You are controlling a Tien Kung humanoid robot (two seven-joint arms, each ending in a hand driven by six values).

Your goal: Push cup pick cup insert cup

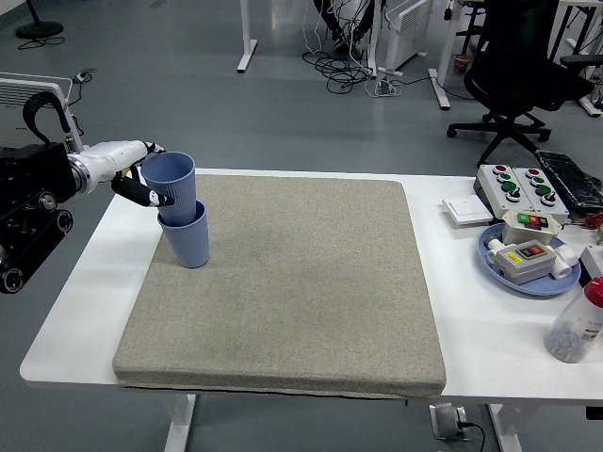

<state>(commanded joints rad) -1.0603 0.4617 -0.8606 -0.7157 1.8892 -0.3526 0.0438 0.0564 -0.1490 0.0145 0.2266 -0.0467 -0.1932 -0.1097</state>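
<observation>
A blue ribbed cup (pixel 188 243) stands upright on the grey mat (pixel 292 292), near its far left corner. A second blue cup (pixel 173 185) sits partly inside it, tilted slightly left, its upper half still showing above the lower rim. My left hand (pixel 141 177) reaches in from the left edge, white with black fingertips, its fingers wrapped around the upper cup's left side. The right arm does not show.
At the right of the white table (pixel 80 301) lie a blue plate (pixel 539 281) with button boxes, a control box (pixel 513 184), a white switch plate (pixel 467 210) and a clear bottle (pixel 577 325). A black office chair (pixel 518 66) stands behind.
</observation>
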